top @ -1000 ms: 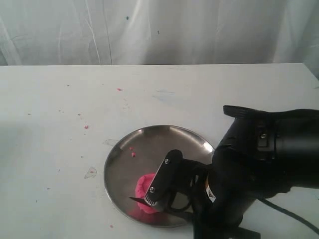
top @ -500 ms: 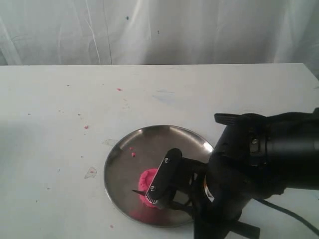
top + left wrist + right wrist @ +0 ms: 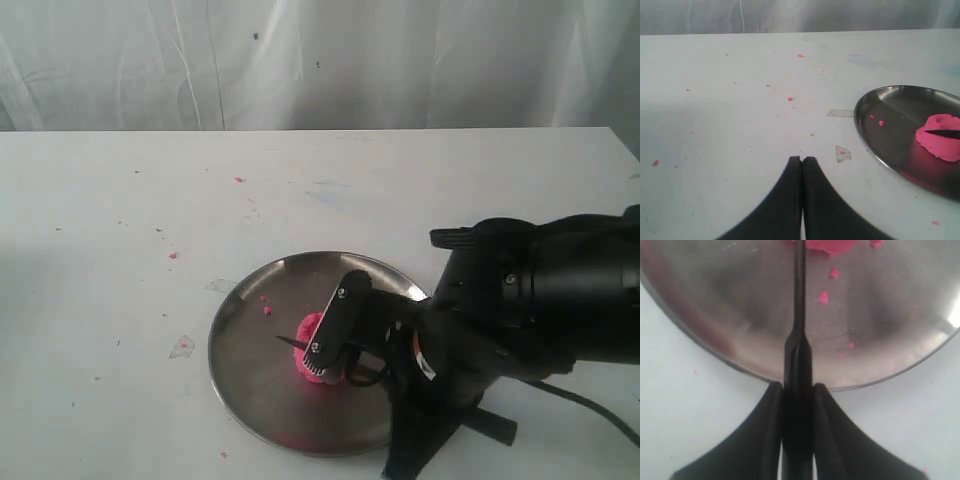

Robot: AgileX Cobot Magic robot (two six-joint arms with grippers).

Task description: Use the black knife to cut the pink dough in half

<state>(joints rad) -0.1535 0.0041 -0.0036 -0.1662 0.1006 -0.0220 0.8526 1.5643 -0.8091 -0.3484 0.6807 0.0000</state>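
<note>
The pink dough [image 3: 302,357] lies on a round steel plate [image 3: 250,375], partly hidden behind my right gripper [image 3: 330,365]. That gripper is shut on the handle of the black knife [image 3: 799,290]. The blade reaches across the plate, and its tip [image 3: 286,341] sticks out past the dough. In the left wrist view the blade [image 3: 949,133] sits in the top of the dough [image 3: 940,145]. In the right wrist view only the dough's edge [image 3: 830,245] shows. My left gripper [image 3: 801,159] is shut with nothing in it, above bare table beside the plate [image 3: 875,145]. It is out of the exterior view.
Pink crumbs lie on the plate [image 3: 824,296] and are scattered over the white table [image 3: 789,98]. A small clear scrap [image 3: 182,347] and a bit of tape [image 3: 840,113] lie near the plate. A white curtain [image 3: 320,60] hangs behind the table.
My right gripper has carried the knife from the plate's near rim toward its middle. The dough now shows farther in with the blade.
</note>
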